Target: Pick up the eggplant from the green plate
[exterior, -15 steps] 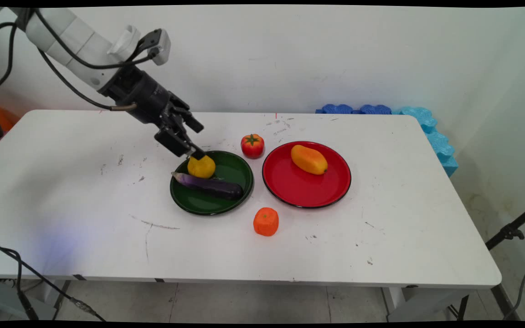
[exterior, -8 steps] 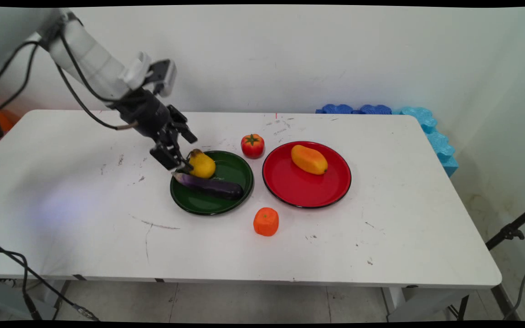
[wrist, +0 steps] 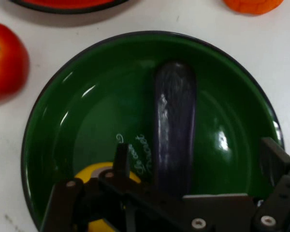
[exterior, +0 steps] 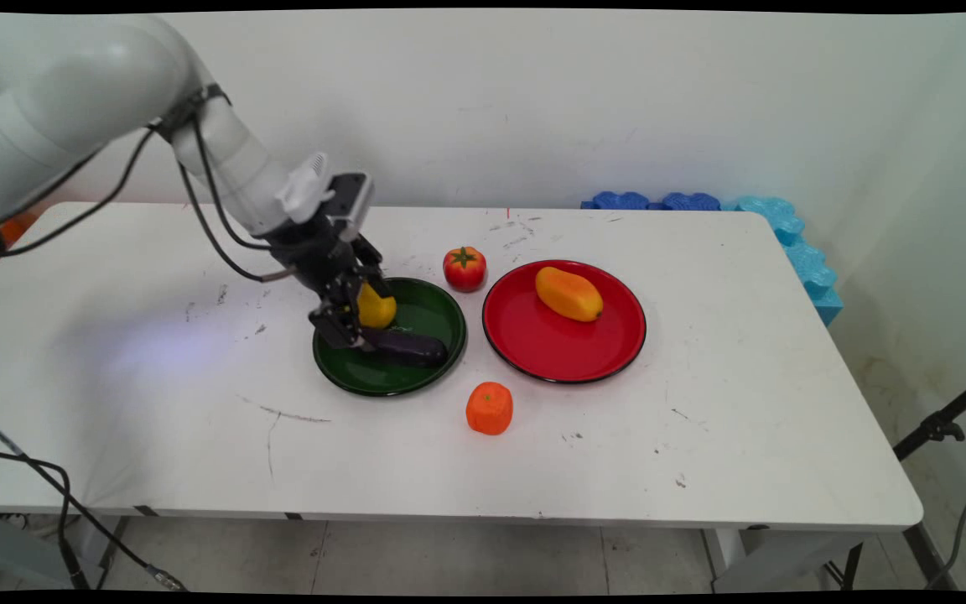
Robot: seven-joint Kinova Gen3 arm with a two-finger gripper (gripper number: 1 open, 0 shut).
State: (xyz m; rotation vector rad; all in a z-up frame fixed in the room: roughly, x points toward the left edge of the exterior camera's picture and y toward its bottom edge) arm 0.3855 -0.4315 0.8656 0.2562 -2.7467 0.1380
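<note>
The pincer (wrist: 195, 166) is spread wide astride the eggplant (wrist: 174, 123), beside the lemon (exterior: 376, 307), in the green plate (wrist: 53, 140).

Faint white script on the green plate (wrist: 53, 145), too small to read.

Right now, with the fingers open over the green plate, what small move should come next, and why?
Probably close the fingers on the eggplant: the open gripper straddles its near end on the green plate, with the yellow fruit just outside one finger.
</note>
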